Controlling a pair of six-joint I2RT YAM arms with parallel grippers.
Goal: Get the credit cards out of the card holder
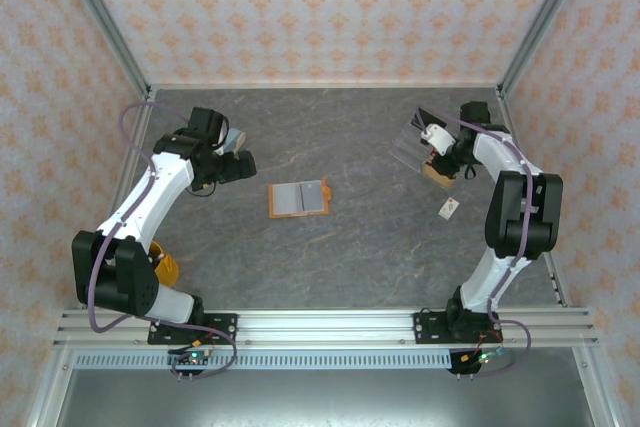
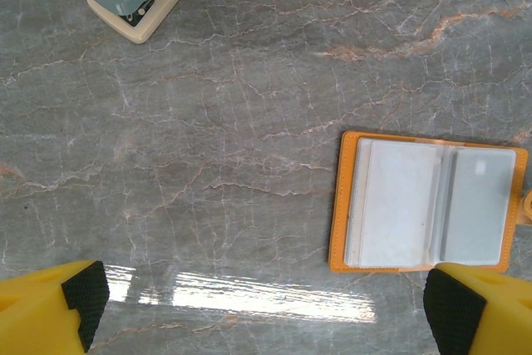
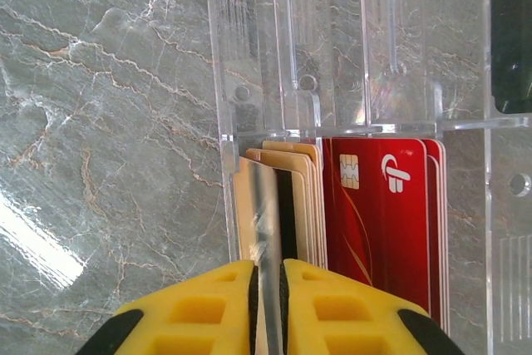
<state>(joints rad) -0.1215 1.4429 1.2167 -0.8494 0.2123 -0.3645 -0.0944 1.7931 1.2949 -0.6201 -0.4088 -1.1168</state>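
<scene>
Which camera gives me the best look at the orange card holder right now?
Left wrist: the card holder lies open and close up, with both see-through pockets plain. Top external shows the card holder small and open between the arms.

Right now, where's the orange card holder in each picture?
Top external: the card holder lies open mid-table, between the two arms.
Left wrist: the card holder sits at the lower right, open.
Right wrist: this one looks at the clear tray, with the right gripper pinching a credit card.
Shared landmark: the grey marbled tabletop.
</scene>
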